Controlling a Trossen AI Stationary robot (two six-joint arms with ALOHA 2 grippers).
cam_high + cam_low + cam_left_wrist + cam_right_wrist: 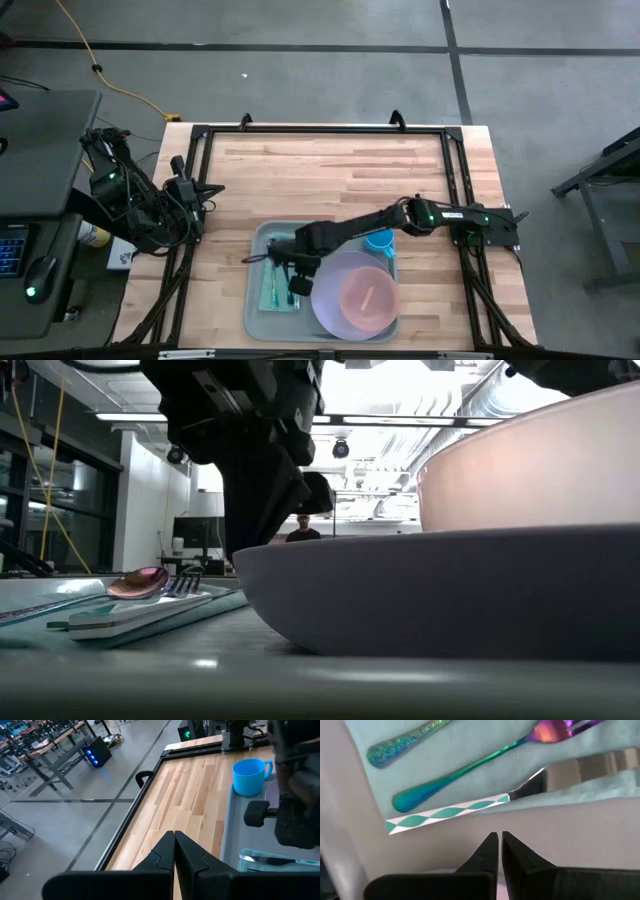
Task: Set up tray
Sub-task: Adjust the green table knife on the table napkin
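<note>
tray (258,300): near edge of the surface (330,175), middle; long axis runs left-right in the high view
on tray: cloth (280,290) at its left end carrying the cutlery, plate (330,310) right of it with a pink bowl (365,295) on top, blue cup (379,241) at the far rim
right gripper (496,840): low over the tray's left part, just beside the cloth edge; jaws pressed together, holding nothing
key relation: cutlery lies right ahead of the right jaws, over the cloth edge; knife (520,792) nearest, then fork (485,762), then spoon (405,742); all three lie roughly side by side, long axes crosswise to the jaws' pointing direction
knife: teal-and-white patterned handle, its end sticks out past the cloth corner onto bare tray
nearer arm: right, already over the tray; it reaches in from the right side
left gripper (174,855): parked at the left edge of the surface, well apart from the tray; jaws pressed together, empty
judgement: setup looks nearly complete; any nudge of the cutlery falls to the right arm
counts: tray 1, cloth 1, plate 1, bowl 1, cup 1, knife 1, fork 1, spoon 1, arms 2
beyond the surface: a person shows far off in the low view
</note>
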